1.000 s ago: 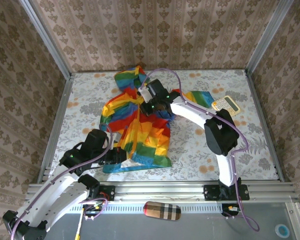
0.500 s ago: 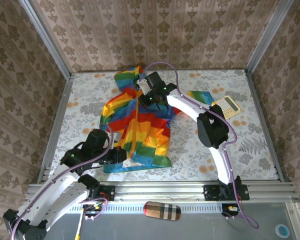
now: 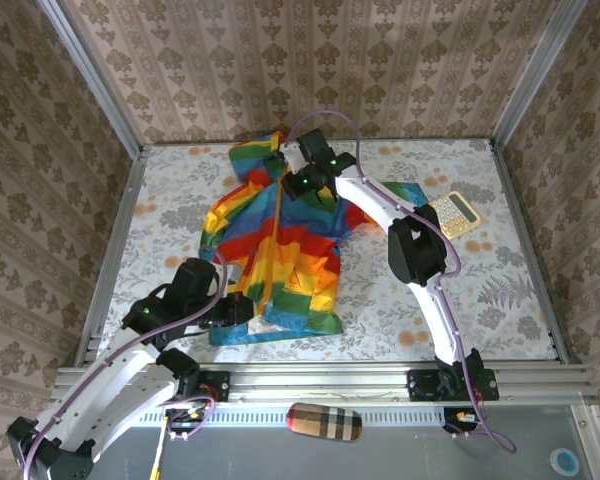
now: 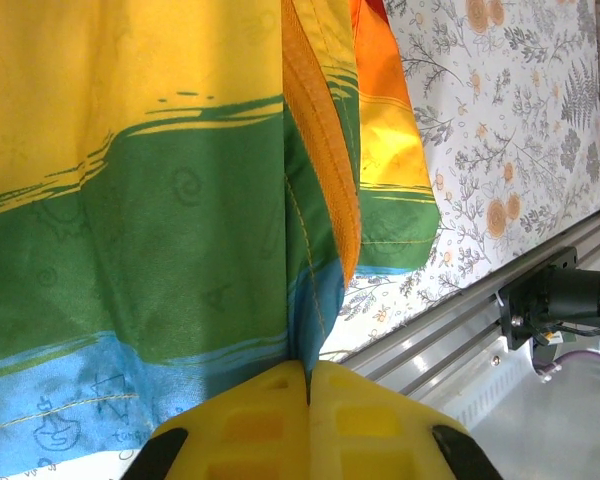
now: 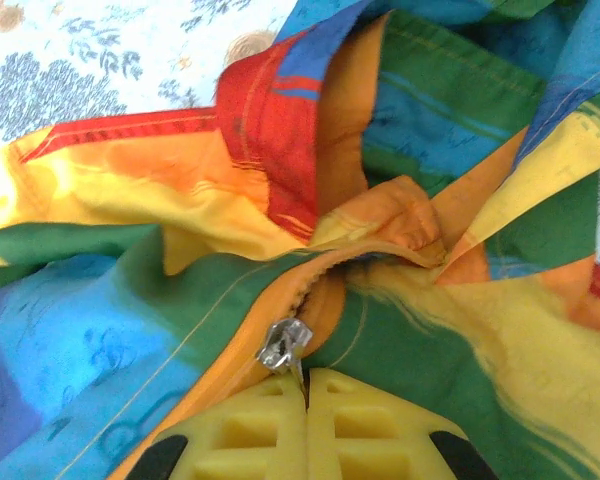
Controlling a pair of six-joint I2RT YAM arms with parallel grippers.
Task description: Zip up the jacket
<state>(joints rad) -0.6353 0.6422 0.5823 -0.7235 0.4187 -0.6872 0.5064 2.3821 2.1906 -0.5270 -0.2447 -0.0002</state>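
— Where do we have the jacket [image 3: 275, 250]?
— It lies on the bench [image 3: 500, 290] with its front held up off it, stretched between our two tools. The left tool [image 4: 307, 372] has its pads pressed together on the blue hem [image 4: 180, 380]. The right tool [image 5: 306, 382] is clamped on the zipper pull [image 5: 283, 346], up at the collar end.
— What worries us from here?
— Just ahead of the right tool the orange cloth bunches into a fold [image 5: 405, 225]. If we pull toward it, the slider could bite that cloth and jam. Our grip on the tab looks thin, so it may slip out. And if the hem slides from the left tool, we lose tension.
— Room to move?
— Little beyond the right tool: the hood [image 3: 255, 160], then the back wall [image 3: 310, 70]. Off to its side the calculator [image 3: 452, 210] sits well apart. Behind the left tool, the bench edge and its rail [image 4: 450, 330] are near.
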